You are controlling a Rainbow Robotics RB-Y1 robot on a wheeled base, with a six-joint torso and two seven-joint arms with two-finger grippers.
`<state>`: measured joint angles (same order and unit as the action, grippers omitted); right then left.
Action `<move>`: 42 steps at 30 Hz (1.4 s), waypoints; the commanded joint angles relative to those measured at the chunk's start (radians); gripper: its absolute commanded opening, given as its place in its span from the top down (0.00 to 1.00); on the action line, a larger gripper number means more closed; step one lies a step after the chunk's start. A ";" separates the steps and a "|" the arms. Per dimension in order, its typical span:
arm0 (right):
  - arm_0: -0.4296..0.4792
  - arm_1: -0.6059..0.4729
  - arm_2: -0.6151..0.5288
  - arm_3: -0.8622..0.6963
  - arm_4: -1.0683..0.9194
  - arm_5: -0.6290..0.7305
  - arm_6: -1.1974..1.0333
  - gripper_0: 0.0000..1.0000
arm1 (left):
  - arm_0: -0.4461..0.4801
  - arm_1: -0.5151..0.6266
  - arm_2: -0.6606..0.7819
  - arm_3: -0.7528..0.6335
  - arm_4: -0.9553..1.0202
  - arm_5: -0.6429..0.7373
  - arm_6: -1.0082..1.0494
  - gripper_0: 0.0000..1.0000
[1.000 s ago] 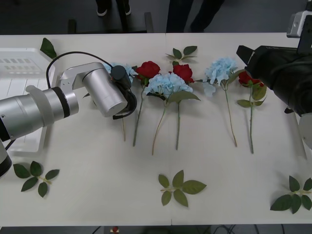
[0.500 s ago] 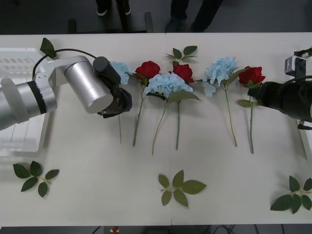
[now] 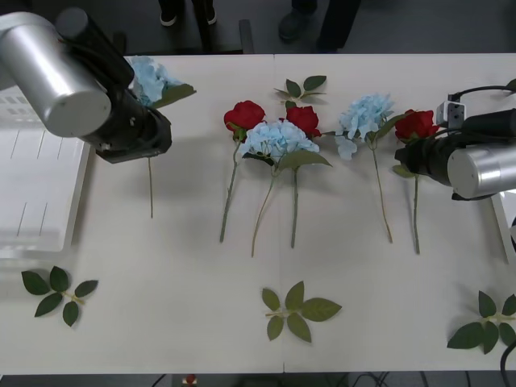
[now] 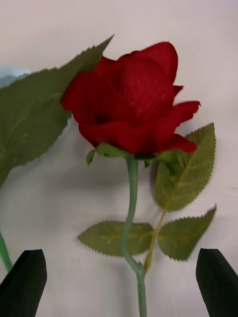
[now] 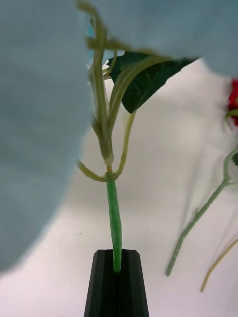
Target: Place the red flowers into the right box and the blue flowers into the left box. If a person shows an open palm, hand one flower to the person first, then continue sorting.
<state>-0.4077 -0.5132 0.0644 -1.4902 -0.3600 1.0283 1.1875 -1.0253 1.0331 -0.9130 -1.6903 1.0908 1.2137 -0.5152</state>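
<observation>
My left gripper (image 3: pixel 147 135) is shut on the stem (image 5: pixel 114 223) of a blue flower (image 3: pixel 153 76) and holds it above the table, beside the left box (image 3: pixel 40 173). Its stem end hangs down toward the table. My right gripper (image 3: pixel 409 158) is open, with its fingers (image 4: pixel 25 282) on either side of the stem of the rightmost red flower (image 4: pixel 134 109), which lies on the table. Two more red flowers (image 3: pixel 244 114) and two blue flowers (image 3: pixel 278 139) lie in a row mid-table. An edge of the right box (image 3: pixel 508 234) shows at far right.
Loose green leaf sprigs lie at the front middle (image 3: pixel 298 310), front left (image 3: pixel 56 290), front right (image 3: pixel 488 322) and back middle (image 3: pixel 302 87). Bare tabletop runs along the front between them.
The left arm has lifted the blue flower off the table and carried it left and back toward the left box. The right arm has moved down to the rightmost red flower's stem.
</observation>
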 commanded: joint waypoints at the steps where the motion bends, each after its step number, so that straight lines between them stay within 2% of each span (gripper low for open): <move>1: -0.068 0.039 0.002 0.091 0.050 -0.048 0.021 0.12 | -0.004 0.094 0.135 -0.026 0.092 0.090 -0.112 1.00; 6: -0.102 0.039 0.031 0.166 0.066 -0.073 0.021 0.12 | -0.004 0.173 0.223 -0.011 0.190 0.184 -0.253 1.00; 8: -0.102 0.039 0.031 0.180 0.075 -0.076 0.026 0.22 | -0.004 0.202 0.226 0.004 0.221 0.195 -0.309 1.00; 12: -0.100 0.041 0.037 0.203 0.084 -0.076 0.037 0.26 | -0.004 0.246 0.226 0.049 0.230 0.216 -0.427 1.00; 14: -0.100 0.041 0.041 0.208 0.087 -0.076 0.038 0.31 | -0.002 0.271 0.226 0.081 0.231 0.224 -0.471 1.00; 15: -0.100 0.039 0.043 0.209 0.087 -0.074 0.040 0.35 | -0.002 0.278 0.226 0.100 0.231 0.224 -0.485 1.00; 17: -0.100 0.039 0.043 0.214 0.087 -0.074 0.043 0.49 | -0.001 0.291 0.226 0.144 0.233 0.219 -0.526 1.00; 18: -0.099 0.039 0.043 0.215 0.087 -0.076 0.043 0.52 | 0.001 0.294 0.226 0.156 0.235 0.219 -0.536 1.00; 19: -0.100 0.039 0.046 0.220 0.089 -0.074 0.049 0.65 | 0.007 0.304 0.227 0.189 0.239 0.221 -0.556 1.00; 20: -0.100 0.041 0.048 0.222 0.089 -0.074 0.050 0.71 | 0.011 0.312 0.226 0.202 0.242 0.221 -0.563 1.00; 22: -0.099 0.039 0.051 0.223 0.089 -0.074 0.053 0.98 | 0.031 0.340 0.227 0.253 0.239 0.214 -0.592 1.00; 23: -0.100 0.039 0.051 0.223 0.089 -0.071 0.053 1.00 | 0.037 0.344 0.226 0.268 0.238 0.210 -0.599 1.00; 28: -0.100 0.038 0.040 0.194 0.072 -0.056 0.060 1.00 | 0.106 0.375 0.227 0.386 0.227 0.127 -0.657 1.00; 32: -0.099 0.030 -0.017 0.096 0.023 0.053 0.069 1.00 | 0.166 0.370 0.226 0.434 0.195 0.037 -0.666 1.00; 37: -0.100 0.012 -0.163 -0.094 -0.048 0.265 0.112 1.00 | 0.225 0.321 0.226 0.500 0.152 -0.083 -0.666 1.00; 42: -0.102 -0.050 -0.325 -0.191 -0.152 0.417 0.208 1.00 | 0.225 0.271 0.226 0.544 0.121 -0.098 -0.658 1.00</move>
<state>-0.4943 -0.4837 -0.2078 -1.6285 -0.4576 1.4067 1.3181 -0.7823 1.3170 -0.6836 -1.1634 1.2251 1.1363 -1.1651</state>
